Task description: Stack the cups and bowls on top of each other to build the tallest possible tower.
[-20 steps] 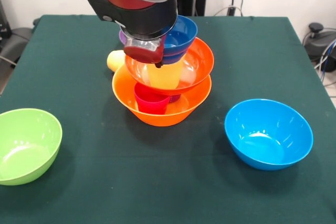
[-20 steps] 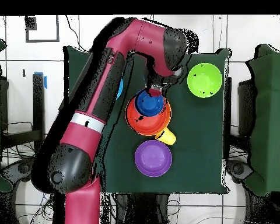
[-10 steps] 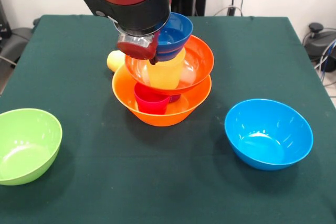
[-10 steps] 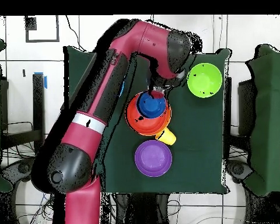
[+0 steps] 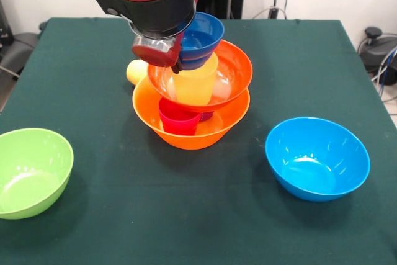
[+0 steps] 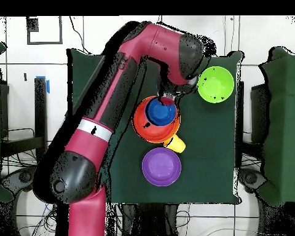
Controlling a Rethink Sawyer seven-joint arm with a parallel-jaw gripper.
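The tower [image 5: 191, 100] stands near the middle of the surface [image 5: 248, 215], a little toward its far edge in the front view. Its base is the big orange bowl [image 5: 192, 130], with a red cup [image 5: 179, 119] upright inside at the front and a bit of purple showing just behind that cup. A red-orange bowl [image 5: 229, 76] sits above, with a yellow cup [image 5: 195, 84] standing inside it. Above the tower the tool holds the dark blue bowl [image 5: 201, 38], tilted.

The tool [image 5: 158, 54] hangs at the blue bowl's rim, on the left in the front view; it grips that rim, though how wide it stands cannot be told. The arm [image 6: 113, 92] covers it from above.

A pale yellow cup [image 5: 136, 71] lies on its side, touching the tower's back left. The purple bowl [image 6: 161, 166] shows only overhead, just beyond that cup. The green bowl [image 5: 31, 170] sits at the near left corner, and the light blue bowl [image 5: 317, 157] near the right edge, both well apart from the tower.
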